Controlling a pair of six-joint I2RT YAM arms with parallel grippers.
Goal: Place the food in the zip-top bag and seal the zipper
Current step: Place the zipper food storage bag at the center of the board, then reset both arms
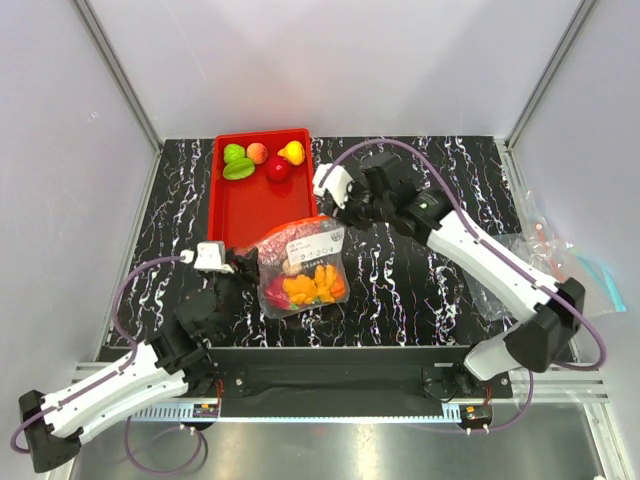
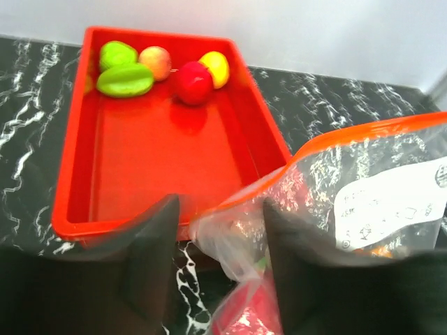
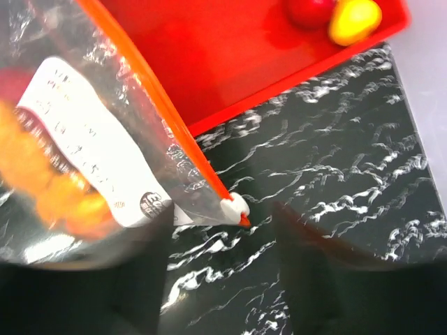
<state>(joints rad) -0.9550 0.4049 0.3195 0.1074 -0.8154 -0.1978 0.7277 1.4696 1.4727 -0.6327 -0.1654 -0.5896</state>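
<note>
holding food, zip-top bag lies beside tray

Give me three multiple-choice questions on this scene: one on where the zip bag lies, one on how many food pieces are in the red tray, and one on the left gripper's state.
1. Where does the zip-top bag lie relative to the red tray?
A) inside it
B) on the table, against its near edge
C) beyond its far edge

2. How many food pieces are in the tray?
A) two
B) eight
C) five

3. The left gripper has its fingers:
A) apart
B) pressed shut
C) out of sight

Answers:
1 B, the bag rests on the marbled top by the near rim.
2 C, two green, one peach, one red and one yellow.
3 A, the left wrist view shows a gap with the bag's corner in it.
</note>
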